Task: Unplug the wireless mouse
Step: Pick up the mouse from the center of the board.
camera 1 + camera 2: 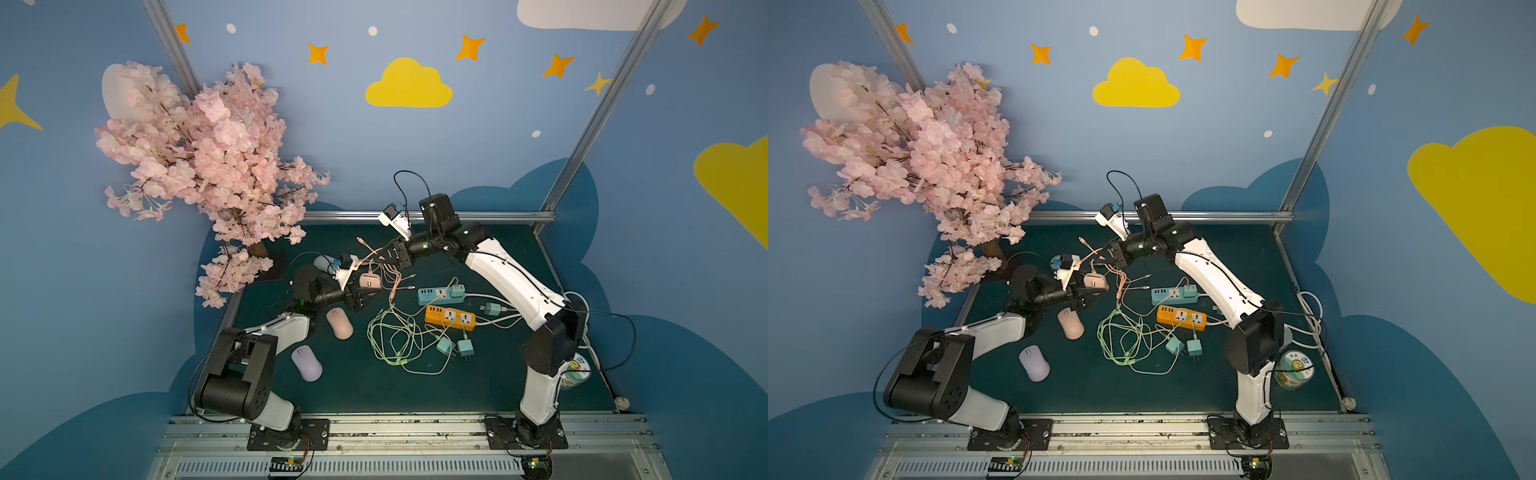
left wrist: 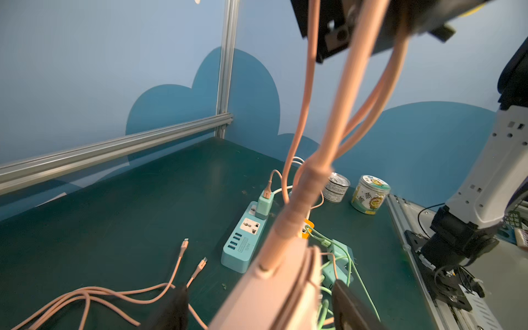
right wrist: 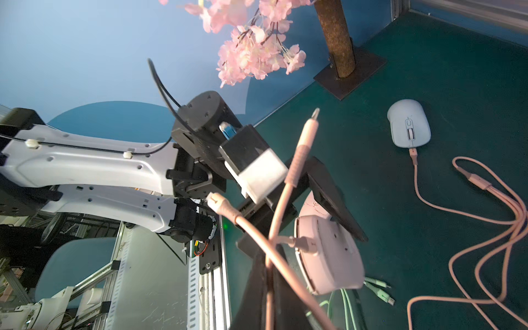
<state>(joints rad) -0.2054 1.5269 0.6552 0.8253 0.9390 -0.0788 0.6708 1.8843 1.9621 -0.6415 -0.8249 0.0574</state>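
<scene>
Item: pink mouse [image 1: 369,281], raised, approx. 11 o'clock on worktop [image 1: 457,395]. Pink cable [image 2: 303,183] plug sat in its nose, so unplug wasn't done. R gripper [image 1: 383,254] pinched cable; L gripper [image 2: 260,285] jaws stood wide astride mouse, grip unclear.

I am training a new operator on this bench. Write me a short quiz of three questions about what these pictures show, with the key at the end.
1. True or false: the pink cable is already out of the pink mouse that sits between the fingers of the left gripper.
2. What does the right gripper clamp? A. the pink cable B. a green cable C. the orange power strip
3. How many other mice lie on the table?
Key: 1. False, the plug is still in the mouse. 2. A. 3. Three: the blue mouse, the salmon mouse and the lilac mouse.
</scene>
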